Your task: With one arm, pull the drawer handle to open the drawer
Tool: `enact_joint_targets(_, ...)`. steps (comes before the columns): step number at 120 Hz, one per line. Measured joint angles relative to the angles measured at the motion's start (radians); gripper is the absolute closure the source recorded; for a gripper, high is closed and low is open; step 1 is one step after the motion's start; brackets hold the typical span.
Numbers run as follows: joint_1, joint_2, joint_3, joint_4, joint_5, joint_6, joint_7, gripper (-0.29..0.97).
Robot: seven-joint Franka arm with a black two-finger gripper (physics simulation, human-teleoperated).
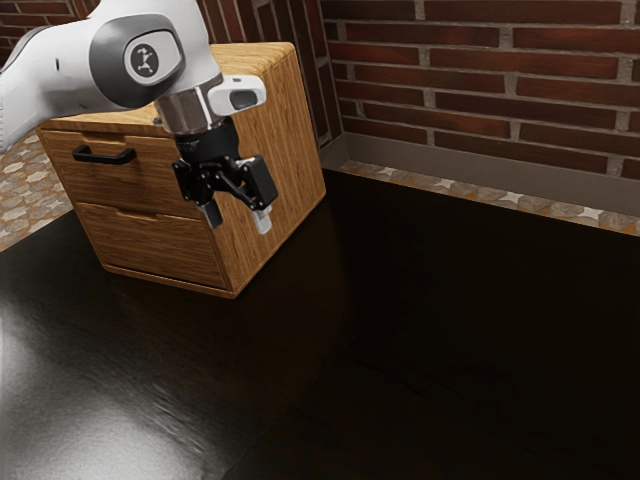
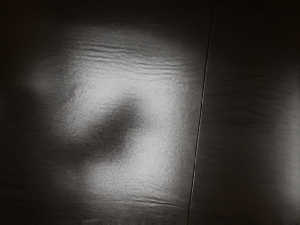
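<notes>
A wooden cabinet (image 1: 270, 140) with two drawers stands on the dark table at the exterior view's upper left. The top drawer (image 1: 115, 175) carries a black handle (image 1: 103, 156) on its front; that drawer looks flush with the cabinet. My gripper (image 1: 237, 218) hangs in front of the cabinet's front corner, above the table, well to the right of the handle. Its fingers (image 1: 262, 222) stand apart with nothing between them. In the wrist view I look down on the dark tabletop (image 2: 243, 117) with a pale glare patch and a thin seam.
The dark glossy table (image 1: 420, 340) spreads wide to the exterior view's right and front. A brick wall (image 1: 480, 70) runs behind, with a tiled strip along its base. The lower drawer (image 1: 160, 245) has no handle that I can see.
</notes>
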State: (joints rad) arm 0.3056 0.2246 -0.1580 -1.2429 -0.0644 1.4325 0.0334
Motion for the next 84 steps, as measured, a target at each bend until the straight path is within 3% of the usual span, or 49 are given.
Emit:
enact_joint_targets(40, 0.001, -0.028, 0.002, 0.006, -0.001, -0.004, 0.002, 0.00)
enact_joint_targets(50, 0.006, -0.131, 0.006, 0.023, 0.004, -0.006, 0.012, 0.00)
enact_joint_targets(64, 0.055, -0.294, -0.034, 0.029, 0.049, -0.058, 0.260, 0.00)
enact_joint_targets(74, -0.050, -0.319, 0.006, 0.028, 0.096, -0.105, 0.447, 0.00)
enact_joint_targets(84, -0.063, -0.324, 0.039, 0.012, 0.125, -0.129, 0.614, 0.00)
